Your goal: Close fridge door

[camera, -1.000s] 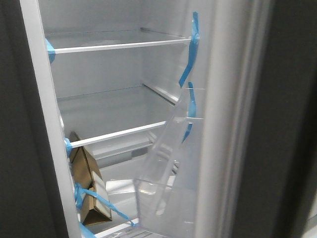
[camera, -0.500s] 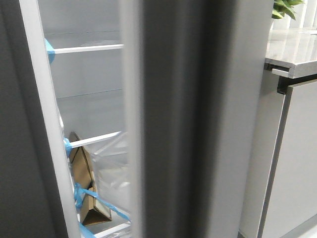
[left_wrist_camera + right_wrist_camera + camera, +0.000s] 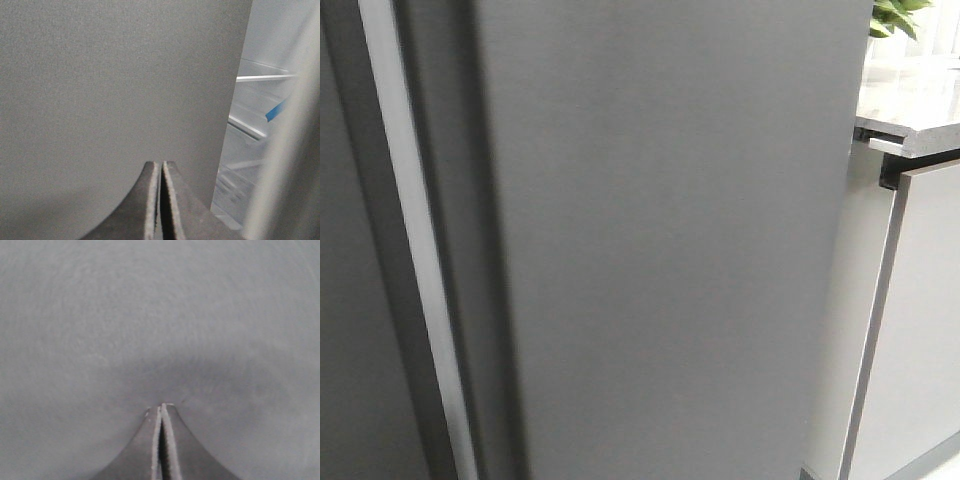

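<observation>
Dark-grey fridge door (image 3: 660,240) covers the fridge front, contents hidden

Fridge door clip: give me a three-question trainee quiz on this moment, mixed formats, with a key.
1. True or false: the front view shows the fridge door covering the shelves.
2. Are the left end effector and right end effector open or shut?
3. The left wrist view shows, past the door's edge: A) a shelf and blue tape; B) a plant; C) a cardboard carton.

Key: 1 true; 2 both shut, holding nothing; 3 A.
</observation>
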`<state>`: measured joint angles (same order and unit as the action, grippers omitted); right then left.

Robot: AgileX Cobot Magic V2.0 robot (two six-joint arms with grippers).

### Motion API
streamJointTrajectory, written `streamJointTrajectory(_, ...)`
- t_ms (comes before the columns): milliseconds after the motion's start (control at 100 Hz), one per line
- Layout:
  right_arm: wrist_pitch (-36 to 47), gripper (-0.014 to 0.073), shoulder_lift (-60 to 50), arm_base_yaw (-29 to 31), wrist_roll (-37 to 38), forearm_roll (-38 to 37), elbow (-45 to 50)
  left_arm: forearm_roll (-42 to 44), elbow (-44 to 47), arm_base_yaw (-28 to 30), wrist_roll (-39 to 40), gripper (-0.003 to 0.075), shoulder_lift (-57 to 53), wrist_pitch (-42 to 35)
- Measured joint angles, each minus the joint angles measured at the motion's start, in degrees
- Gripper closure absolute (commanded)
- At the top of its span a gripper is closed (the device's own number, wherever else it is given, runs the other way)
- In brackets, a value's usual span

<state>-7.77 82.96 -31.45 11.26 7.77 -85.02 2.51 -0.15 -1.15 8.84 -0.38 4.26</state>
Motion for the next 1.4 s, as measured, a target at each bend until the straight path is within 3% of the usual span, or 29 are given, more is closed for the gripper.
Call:
streamJointTrajectory(320,5.0,0.0665,15.1,-0.6,0.0,-5.6,-9.4,0.0,0.0,0.0,0.0,0.0740,0.0,0.0)
streamJointTrajectory(710,2.0,0.0665,15.0,-0.1,0.1,-5.9,-9.8,0.0,0.0,0.0,0.0,0.0740,0.0,0.0)
streamJointTrajectory(1030,-8.5,0.0665,5.1,6.9,0.1,-6.7,-8.0,0.0,0.0,0.0,0.0,0.0740,0.0,0.0)
streamJointTrajectory(1400,-9.1,0.0665,-16.5,17.8,0.1,-7.8,13.2,0.0,0.0,0.0,0.0,0.0740,0.0,0.0)
